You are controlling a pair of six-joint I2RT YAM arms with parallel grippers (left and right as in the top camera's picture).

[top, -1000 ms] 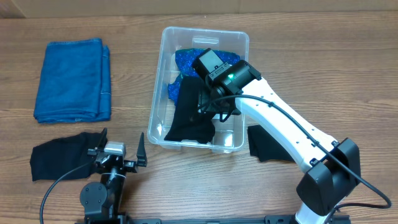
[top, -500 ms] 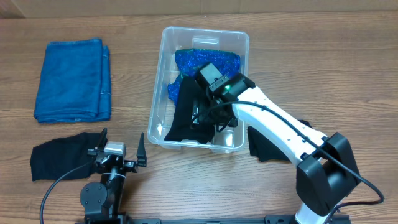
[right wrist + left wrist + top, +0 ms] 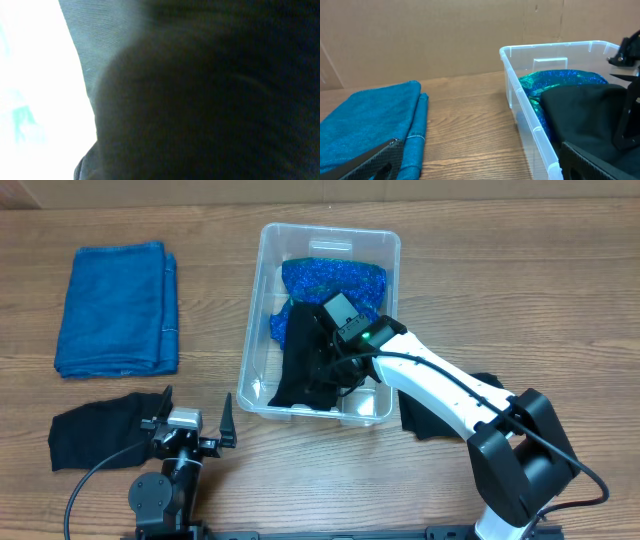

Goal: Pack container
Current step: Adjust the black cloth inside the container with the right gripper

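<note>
In the clear plastic container (image 3: 252, 300), the right gripper (image 3: 320, 370) has sunk into soft black cloth (image 3: 298, 340), closing on it; I cannot tell its grip. The left gripper (image 3: 196, 412) sits wide open.

Wood table (image 3: 520, 270): container (image 3: 330, 228), folded blue towel (image 3: 118, 308), black cloth L (image 3: 95, 430), black cloth R (image 3: 425, 415).

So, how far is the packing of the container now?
Done: a sparkly blue cloth and a black garment lie in the container. In hand: the right gripper is down at that garment. To do: a folded blue towel and two black cloths lie on the table.
</note>
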